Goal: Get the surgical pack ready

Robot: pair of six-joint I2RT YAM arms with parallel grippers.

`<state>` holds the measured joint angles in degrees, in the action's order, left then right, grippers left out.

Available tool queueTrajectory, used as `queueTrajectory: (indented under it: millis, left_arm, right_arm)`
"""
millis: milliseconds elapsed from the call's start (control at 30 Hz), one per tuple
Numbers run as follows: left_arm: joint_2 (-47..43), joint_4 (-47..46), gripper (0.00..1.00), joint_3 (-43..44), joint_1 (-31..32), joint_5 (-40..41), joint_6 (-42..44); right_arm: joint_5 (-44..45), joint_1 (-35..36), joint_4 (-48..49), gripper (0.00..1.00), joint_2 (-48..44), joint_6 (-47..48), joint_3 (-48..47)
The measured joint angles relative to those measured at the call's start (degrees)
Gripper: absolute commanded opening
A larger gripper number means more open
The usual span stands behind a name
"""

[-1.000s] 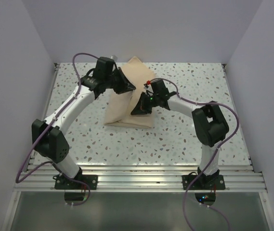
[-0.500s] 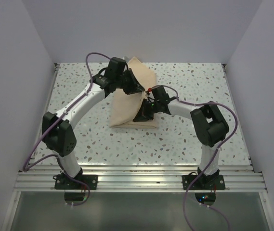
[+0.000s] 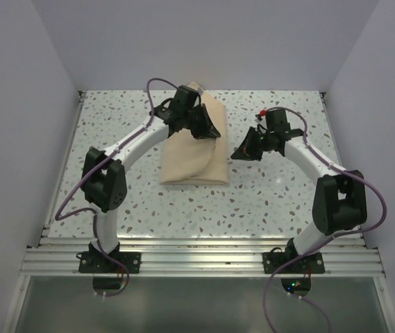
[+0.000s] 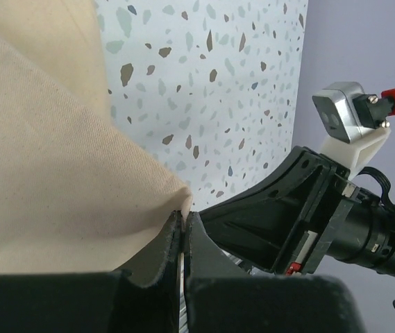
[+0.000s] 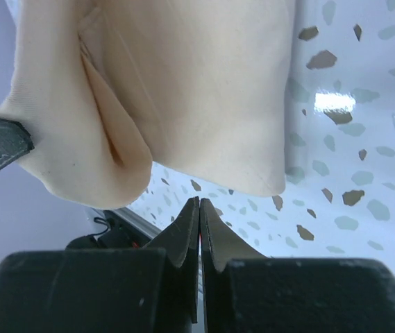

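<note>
The left pincer, closed on only a corner of the surgical pack, may lose that thin hold and spill the fold, and the right pincer is closed on nothing.

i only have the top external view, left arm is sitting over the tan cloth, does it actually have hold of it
Observer: Yes. The left wrist view shows the left gripper shut on a corner of the surgical pack.
Operator: and the right one, holding anything
Observer: No. In the right wrist view the right gripper is shut on nothing, with the cloth apart from it.
Operator: is the cloth lying flat
Observer: Not all of it. In the right wrist view one side curls up in a rounded fold, and the speckled table shows below its lower edge.
</note>
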<state>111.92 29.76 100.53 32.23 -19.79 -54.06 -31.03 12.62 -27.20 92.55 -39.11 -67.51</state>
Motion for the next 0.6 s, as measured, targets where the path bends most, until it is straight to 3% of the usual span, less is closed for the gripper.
queueTrajectory:
  millis: [600]
  left_arm:
    - [12.83, 0.33, 0.00, 8.61, 3.93, -2.40, 1.36]
  right_arm:
    - [-0.48, -0.39, 0.20, 0.00, 9.40, 1.62, 7.41]
